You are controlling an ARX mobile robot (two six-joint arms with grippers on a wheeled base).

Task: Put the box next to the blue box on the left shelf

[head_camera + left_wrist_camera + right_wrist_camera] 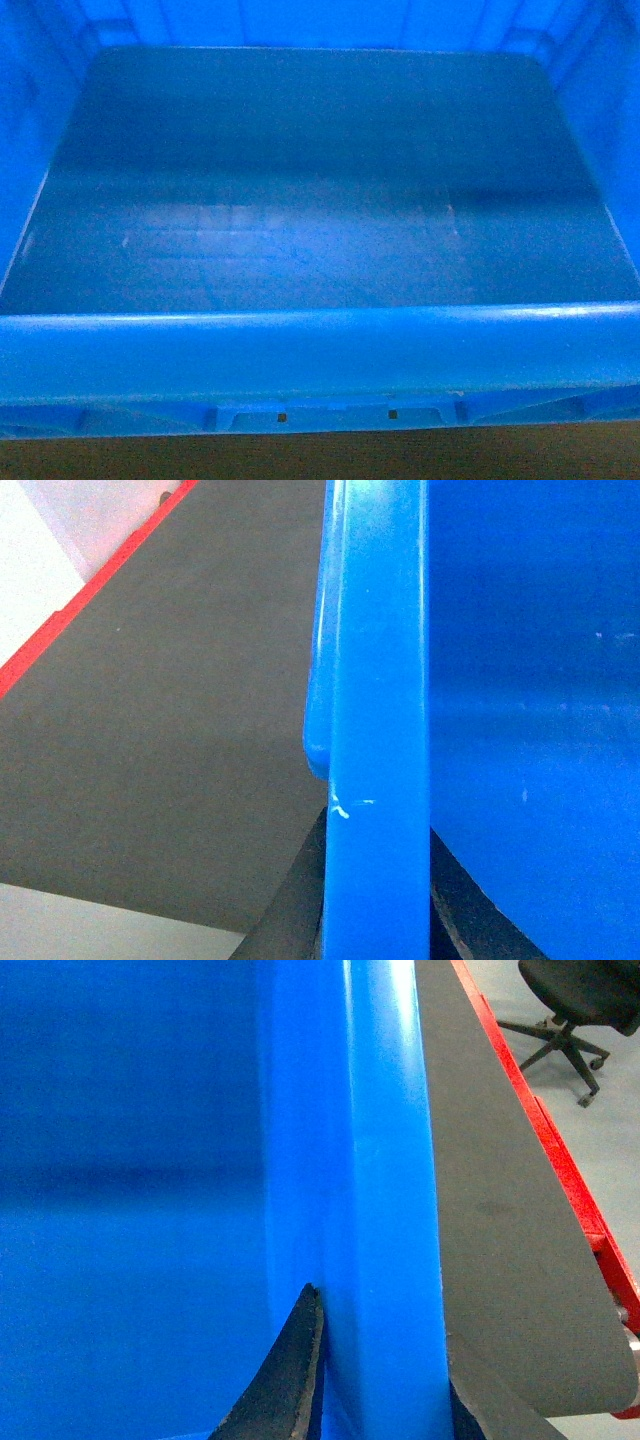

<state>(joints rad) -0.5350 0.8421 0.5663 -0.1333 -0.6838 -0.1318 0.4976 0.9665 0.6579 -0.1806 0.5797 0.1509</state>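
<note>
The bright-blue box [300, 200] fills the head view; I look down onto its smooth floor and its thick near rim. Neither gripper shows there. In the left wrist view my left gripper [375, 890] is shut on the box's left rim [378, 680], with dark fingers [295, 915] on both sides of it. My right gripper [385, 1380] is shut on the box's right rim [385, 1160], one finger [285, 1380] inside the wall, the other outside. The left shelf and the other blue box are out of view.
A dark grey belt-like surface [180, 710] with a red frame edge [90, 590] lies beside and below the box on both sides [500, 1210]. A black office chair [575, 1000] stands on the light floor at the far right.
</note>
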